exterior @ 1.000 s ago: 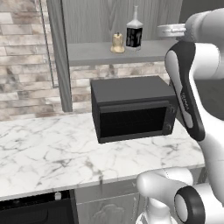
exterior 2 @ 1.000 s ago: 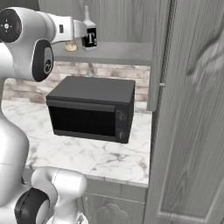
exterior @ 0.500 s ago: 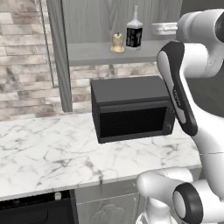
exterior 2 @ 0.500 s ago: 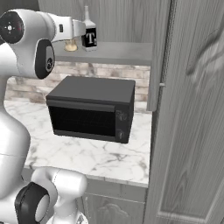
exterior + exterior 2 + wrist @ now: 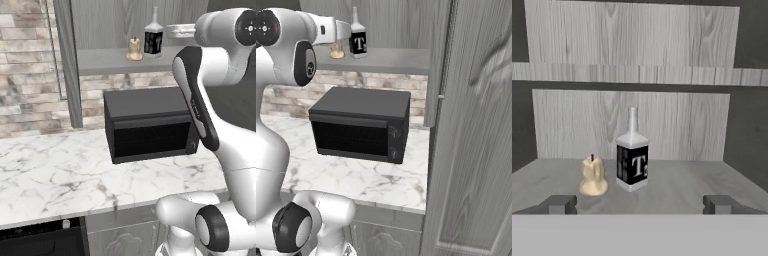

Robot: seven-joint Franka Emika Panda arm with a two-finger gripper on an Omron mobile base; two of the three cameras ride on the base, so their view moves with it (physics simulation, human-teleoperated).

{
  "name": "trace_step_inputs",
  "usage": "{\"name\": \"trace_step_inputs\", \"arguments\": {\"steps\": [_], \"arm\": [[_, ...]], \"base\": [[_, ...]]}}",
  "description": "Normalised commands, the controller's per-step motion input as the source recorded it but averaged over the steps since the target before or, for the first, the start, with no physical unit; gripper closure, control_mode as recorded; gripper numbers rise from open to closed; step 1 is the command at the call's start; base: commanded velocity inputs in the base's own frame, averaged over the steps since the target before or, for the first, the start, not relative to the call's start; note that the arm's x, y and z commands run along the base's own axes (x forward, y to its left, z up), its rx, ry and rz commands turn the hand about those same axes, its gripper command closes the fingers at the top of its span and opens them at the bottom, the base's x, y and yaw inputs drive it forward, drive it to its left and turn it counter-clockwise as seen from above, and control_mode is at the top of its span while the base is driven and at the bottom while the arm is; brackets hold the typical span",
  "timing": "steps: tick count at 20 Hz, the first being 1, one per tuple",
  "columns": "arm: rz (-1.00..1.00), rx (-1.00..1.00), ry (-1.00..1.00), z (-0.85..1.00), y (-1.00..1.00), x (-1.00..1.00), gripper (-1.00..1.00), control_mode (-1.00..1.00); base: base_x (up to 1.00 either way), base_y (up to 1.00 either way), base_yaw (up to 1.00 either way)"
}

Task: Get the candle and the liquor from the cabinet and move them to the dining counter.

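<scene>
Inside the open grey cabinet the tan candle and the dark liquor bottle stand side by side on the lower shelf, the candle to the left. My gripper is open in front of the shelf, short of both items, with nothing between its fingertips. From the base cameras the candle and liquor sit above the microwave, and my hand is level with the bottle. The dining counter is out of view.
A black microwave stands on the marble worktop under the cabinet shelf. The open cabinet door stands close on the right. The other door's edge hangs at the left against the brick wall.
My arm has swung and the hand has edged closer to the shelf, towards the bottle. Candle and liquor have not moved, and the jaws stay wide.
</scene>
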Motion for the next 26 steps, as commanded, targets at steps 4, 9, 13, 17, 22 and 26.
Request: {"name": "trace_step_inputs", "arguments": {"steps": [4, 9, 13, 17, 22, 26], "arm": [[0.00, 0.00, -0.07, -0.10, 0.00, 0.08, -1.00, -1.00], [0.00, 0.00, -0.12, -0.03, 0.00, 0.01, -1.00, -1.00], [0.00, 0.00, -0.10, -0.02, 0.02, 0.00, -1.00, -1.00], [0.00, 0.00, -0.07, -0.03, 0.04, 0.04, -1.00, -1.00], [0.01, 0.00, -0.04, 0.00, 0.01, 0.02, -1.00, -1.00], [0.00, 0.00, 0.00, 0.00, 0.00, 0.00, -1.00, -1.00]], "base": [[0.00, 0.00, 0.00], [0.00, 0.00, 0.00], [0.00, 0.00, 0.00], [0.00, 0.00, 0.00], [0.00, 0.00, 0.00], [0.00, 0.00, 0.00]]}}
